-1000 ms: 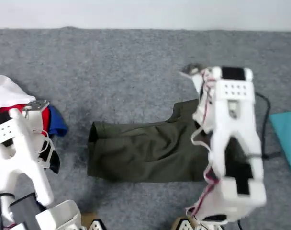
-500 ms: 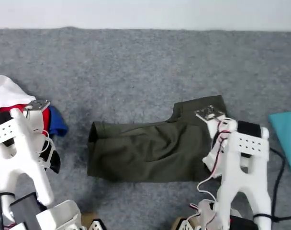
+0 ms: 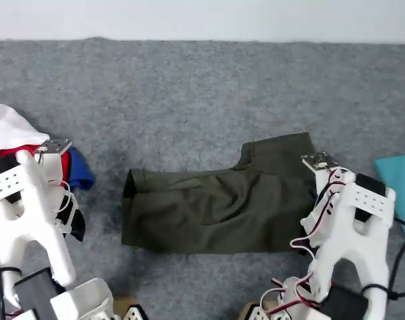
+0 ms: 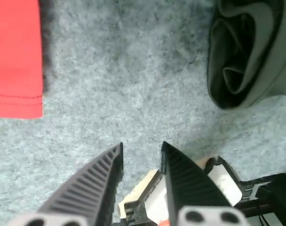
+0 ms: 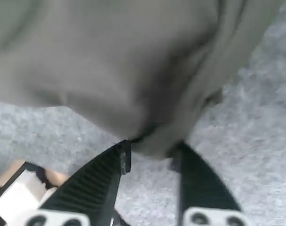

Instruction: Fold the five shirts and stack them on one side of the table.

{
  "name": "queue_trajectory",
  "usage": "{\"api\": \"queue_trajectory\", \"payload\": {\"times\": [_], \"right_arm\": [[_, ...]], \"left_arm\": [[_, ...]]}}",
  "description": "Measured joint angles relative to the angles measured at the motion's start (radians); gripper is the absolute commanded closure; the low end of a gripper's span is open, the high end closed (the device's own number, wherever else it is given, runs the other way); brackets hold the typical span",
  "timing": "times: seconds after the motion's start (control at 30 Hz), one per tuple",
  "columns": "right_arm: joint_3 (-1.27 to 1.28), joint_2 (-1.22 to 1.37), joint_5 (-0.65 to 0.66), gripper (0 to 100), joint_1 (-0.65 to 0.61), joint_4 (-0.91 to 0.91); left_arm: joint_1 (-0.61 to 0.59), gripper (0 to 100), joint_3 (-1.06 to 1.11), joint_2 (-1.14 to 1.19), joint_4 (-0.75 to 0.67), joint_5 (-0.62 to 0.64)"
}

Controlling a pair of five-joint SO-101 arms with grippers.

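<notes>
High view sets the olive-green shirt [image 3: 209, 213], soft cloth partly folded into a rough rectangle with a sleeve jutting out at the far right, in the middle of the table between the two arms. The white left arm [image 3: 29, 207] stands at the near left beside a heap of white, red and blue shirts [image 3: 16, 133]. The white right arm [image 3: 349, 227] stands at the near right, at the olive-green shirt's right edge, and a teal shirt [image 3: 399, 187] lies at the table's right edge. By my reading the fold of this one shirt is in hand and unfinished. The next move calls for a firm pinch on its right edge, to carry that edge leftward over the body. A grey felt-like table cover [image 3: 189, 87] runs to a pale wall [image 3: 202, 17] at the far side

Left wrist view has the left gripper [image 4: 140, 146] over bare grey cover, its ribbed fingers a narrow gap apart with nothing between them, between a flat red shirt [image 4: 16, 56] and the olive-green shirt's rolled end

Right wrist view has the right gripper [image 5: 151, 148] with jaws parted at the shirt's near hem. The cloth bulges at the gap but does not look clamped
</notes>
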Motion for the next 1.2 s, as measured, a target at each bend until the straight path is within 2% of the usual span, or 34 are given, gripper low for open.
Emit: {"api": "queue_trajectory", "payload": {"times": [0.17, 0.37, 0.5, 0.73, 0.9, 1.2], "right_arm": [[0.005, 0.0, 0.003, 86.5, 0.0, -0.035], [0.015, 0.0, 0.009, 99.1, 0.0, -0.078], [0.044, 0.002, 0.084, 98.9, 0.005, -0.127], [0.046, 0.002, 0.206, 99.0, 0.152, -0.183], [0.046, 0.002, 0.281, 99.0, 0.256, -0.238], [0.017, 0.002, 0.305, 99.0, 0.342, -0.245]], "left_arm": [[0.0, 87, 0.0, 0.0, 0.0, 0.0], [0.0, 87, 0.0, 0.0, 0.0, 0.0], [0.0, 87, 0.0, 0.0, 0.0, 0.0], [0.015, 87, 0.003, 0.0, 0.0, -0.003], [0.166, 87, 0.097, 0.0, 0.0, -0.052], [0.511, 87, 0.1, 0.002, 0.0, -0.058]]}}
